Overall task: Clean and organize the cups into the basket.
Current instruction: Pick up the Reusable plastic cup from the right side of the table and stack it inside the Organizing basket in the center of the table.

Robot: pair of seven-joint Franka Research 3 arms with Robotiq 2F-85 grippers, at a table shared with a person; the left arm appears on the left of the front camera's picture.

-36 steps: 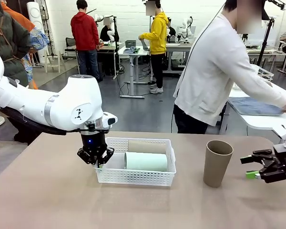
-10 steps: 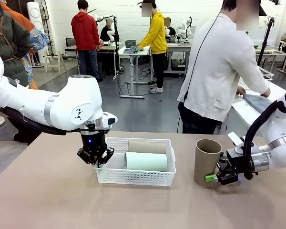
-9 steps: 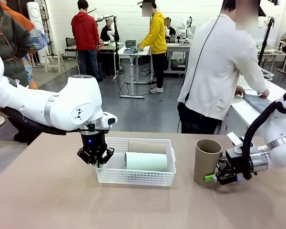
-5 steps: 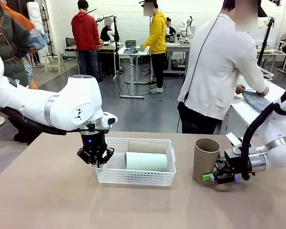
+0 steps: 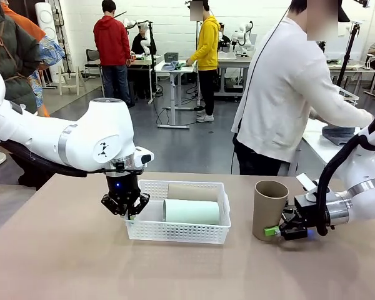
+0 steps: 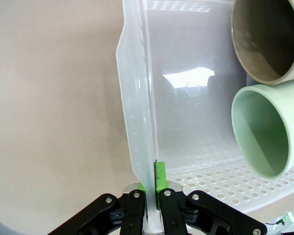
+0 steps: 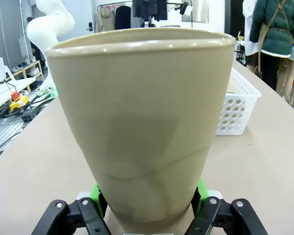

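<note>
Cups sit in two places: a tan cup point(image 5: 192, 191) and a mint cup point(image 5: 191, 211) lie on their sides in the basket point(image 5: 175, 232), and an upright cup point(image 5: 269, 209), also tan, stands on the counter point(image 5: 62, 262). The basket rests near the middle of the counter, its long side facing the robot's edge. Inside it the tan cup lies along the far wall and the mint cup along the near wall. They are parallel and close side by side, with both mouths turned to the basket's left end.

At that end the left hand point(image 5: 130, 215) is clenched on the short wall. In the left wrist view one finger is outside the wall and one inside, with a green pad point(image 6: 159, 177) flat against the wall's inner face.

To the right of the basket and apart from it, the upright cup stands mouth up, toward the counter's right edge. The right hand point(image 5: 276, 231) reaches in low from the right and grasps this cup near its base. The right wrist view shows green pads point(image 7: 96, 194) pressed against both sides of the cup's lower wall.

Beyond the far edge a person point(image 5: 281, 94) in a white top is turned toward another table on the right.
</note>
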